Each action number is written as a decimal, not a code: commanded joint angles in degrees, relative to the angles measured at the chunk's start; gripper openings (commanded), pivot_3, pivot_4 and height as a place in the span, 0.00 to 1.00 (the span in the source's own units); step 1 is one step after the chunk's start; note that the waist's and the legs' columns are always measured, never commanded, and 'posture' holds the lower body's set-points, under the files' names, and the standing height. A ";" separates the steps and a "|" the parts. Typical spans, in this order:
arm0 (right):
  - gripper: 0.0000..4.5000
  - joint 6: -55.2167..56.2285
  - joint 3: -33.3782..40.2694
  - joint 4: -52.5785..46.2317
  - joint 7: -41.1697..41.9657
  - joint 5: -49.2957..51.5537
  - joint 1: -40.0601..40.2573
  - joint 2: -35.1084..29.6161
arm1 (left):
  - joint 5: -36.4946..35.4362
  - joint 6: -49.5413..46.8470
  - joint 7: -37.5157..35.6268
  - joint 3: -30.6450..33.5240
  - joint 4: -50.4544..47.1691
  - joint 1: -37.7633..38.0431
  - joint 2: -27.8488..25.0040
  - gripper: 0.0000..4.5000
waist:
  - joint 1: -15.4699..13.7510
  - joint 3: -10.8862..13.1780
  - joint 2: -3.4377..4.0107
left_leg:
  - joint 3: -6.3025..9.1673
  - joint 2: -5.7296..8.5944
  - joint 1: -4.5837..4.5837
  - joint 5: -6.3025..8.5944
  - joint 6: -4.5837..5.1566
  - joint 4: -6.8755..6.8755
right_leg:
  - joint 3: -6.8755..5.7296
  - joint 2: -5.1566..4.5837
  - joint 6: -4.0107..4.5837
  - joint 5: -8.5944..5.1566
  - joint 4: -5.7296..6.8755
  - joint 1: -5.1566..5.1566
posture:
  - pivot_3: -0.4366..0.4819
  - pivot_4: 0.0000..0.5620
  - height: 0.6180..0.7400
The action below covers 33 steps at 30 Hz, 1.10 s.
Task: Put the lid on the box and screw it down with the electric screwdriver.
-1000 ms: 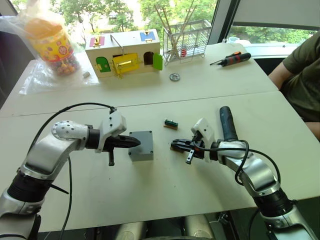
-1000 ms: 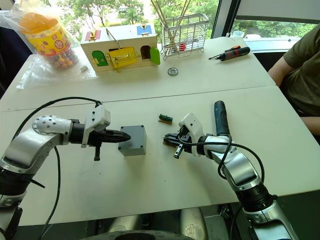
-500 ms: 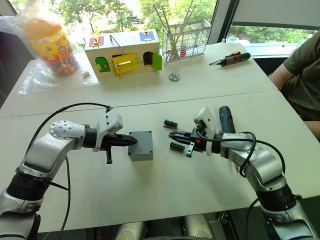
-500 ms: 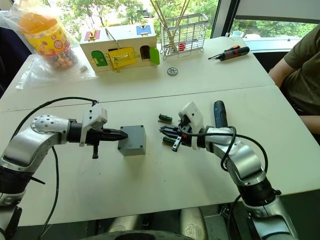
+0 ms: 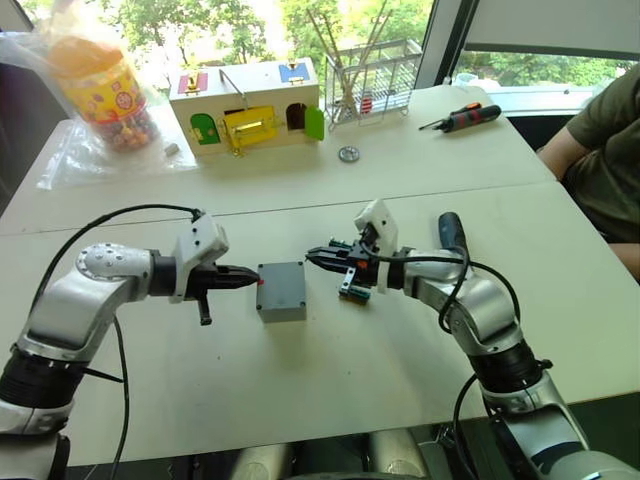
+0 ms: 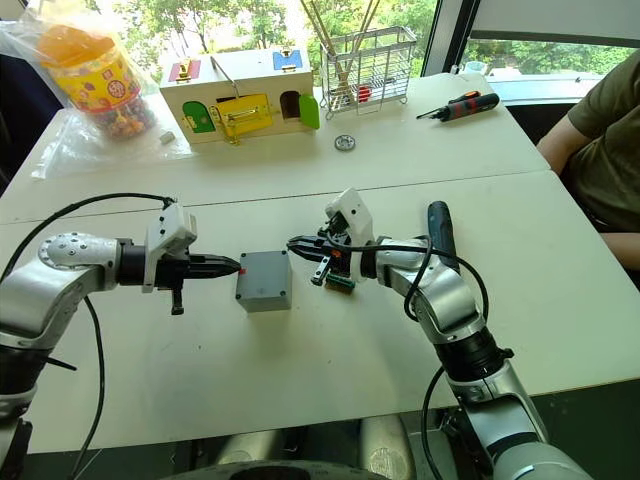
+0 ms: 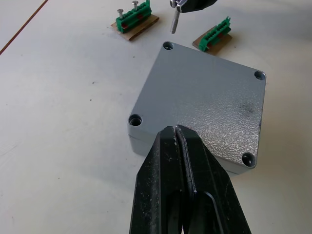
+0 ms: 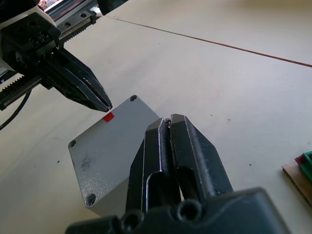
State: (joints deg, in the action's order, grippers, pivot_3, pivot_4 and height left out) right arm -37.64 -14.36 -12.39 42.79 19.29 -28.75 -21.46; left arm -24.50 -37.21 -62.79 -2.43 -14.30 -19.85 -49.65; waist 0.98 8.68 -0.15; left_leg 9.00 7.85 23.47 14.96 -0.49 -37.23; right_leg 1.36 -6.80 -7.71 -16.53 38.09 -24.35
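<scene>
Fingers of my right gripper (image 5: pixel 318 258) are pressed together, and the left wrist view shows a small silver screw (image 7: pixel 173 22) hanging point down from their tips. It hangs just above and slightly beyond the far corner hole (image 7: pixel 168 46) of the flat grey square lid (image 7: pixel 204 97), which already sits on the small grey plastic box (image 5: pixel 281 290). That gap is what I judge the next move turns on: the screw's long axis is close to upright, the hole lies down and a little toward my left arm, so a short lowering should seat it. The right arm is the nearer one to that corner.

Left gripper (image 5: pixel 252 281) has its two black fingers closed on nothing, tips resting at the lid's left edge beside the small red mark (image 8: pixel 108 116), as if steadying the box.

Just past the right fingers lie two short green terminal strips on brown backing (image 7: pixel 137 20), (image 7: pixel 213 39), near the box but apart from it. Farther off behind the right forearm lies the thick dark blue-black cylindrical electric screwdriver (image 5: pixel 452 233), long axis running away from me, untouched.

Hard to tell: whether the screw tip is truly over the hole or offset, since the head views hide it behind the fingers. The remaining three corner holes look empty. The screwdriver's bit is not visible.
</scene>
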 commanded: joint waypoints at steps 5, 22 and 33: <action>0.01 1.49 -0.62 -0.66 0.33 -0.17 -1.80 1.49 | -1.06 -0.11 1.10 1.32 -2.17 0.19 0.33 0.00 | 0.04 0.00 0.00 | 0.00 0.00 0.00 0.00 0.00 0.00 | 0.00 0.00 0.00 0.00 0.00 0.00 | 0.48 0.27 1.00; 0.01 3.30 -2.20 2.08 0.63 -2.56 -0.85 1.69 | -1.01 -0.13 1.47 1.21 -2.22 0.40 0.41 0.00 | 0.06 0.00 0.00 | 0.00 0.00 0.00 0.00 0.00 0.00 | 0.00 0.00 0.00 0.00 0.00 0.00 | 0.48 0.27 1.00; 0.01 3.89 -2.95 3.73 0.97 -3.60 -1.13 2.16 | -0.91 0.10 1.76 0.82 -2.18 0.00 0.99 0.00 | 0.05 0.00 0.00 | 0.00 0.00 0.00 0.00 0.00 0.00 | 0.00 0.00 0.00 0.00 0.00 0.00 | 0.48 0.27 1.00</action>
State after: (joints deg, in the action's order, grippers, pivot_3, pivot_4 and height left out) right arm -34.48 -17.14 -8.20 43.62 15.86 -29.32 -19.87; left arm -24.49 -37.25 -61.09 -2.51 -14.85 -19.11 -48.57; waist 1.03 8.68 -0.15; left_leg 9.01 7.85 23.47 14.96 -0.49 -37.23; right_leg 1.36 -6.80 -7.71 -16.53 38.09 -24.35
